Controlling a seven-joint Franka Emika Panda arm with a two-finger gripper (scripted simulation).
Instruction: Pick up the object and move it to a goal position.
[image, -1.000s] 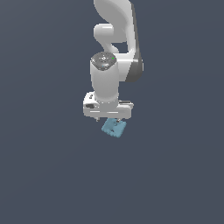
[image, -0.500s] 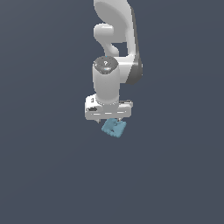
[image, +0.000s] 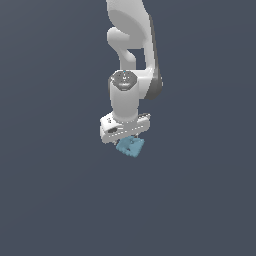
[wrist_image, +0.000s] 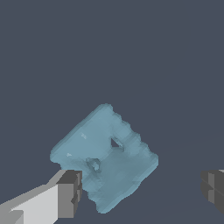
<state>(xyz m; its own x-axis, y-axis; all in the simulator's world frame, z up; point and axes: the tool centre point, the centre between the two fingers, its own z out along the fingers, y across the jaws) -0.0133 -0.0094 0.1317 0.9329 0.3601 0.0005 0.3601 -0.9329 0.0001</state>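
Note:
The object (wrist_image: 105, 157) is a small light-blue blocky piece with two small holes. It lies turned cornerwise on the dark floor. In the wrist view it sits between my fingers, close beside one grey pad (wrist_image: 69, 192) and well apart from the other pad (wrist_image: 213, 186). My gripper (wrist_image: 141, 190) is open and holds nothing. In the exterior view the white hand hangs right over the object (image: 131, 146), and my gripper (image: 127, 139) hides part of it.
The white arm (image: 131, 45) comes down from the top of the exterior view. Around the object there is only the plain dark grey floor (image: 60, 200).
The hand has sunk a little toward the object over the last second. The object has not moved.

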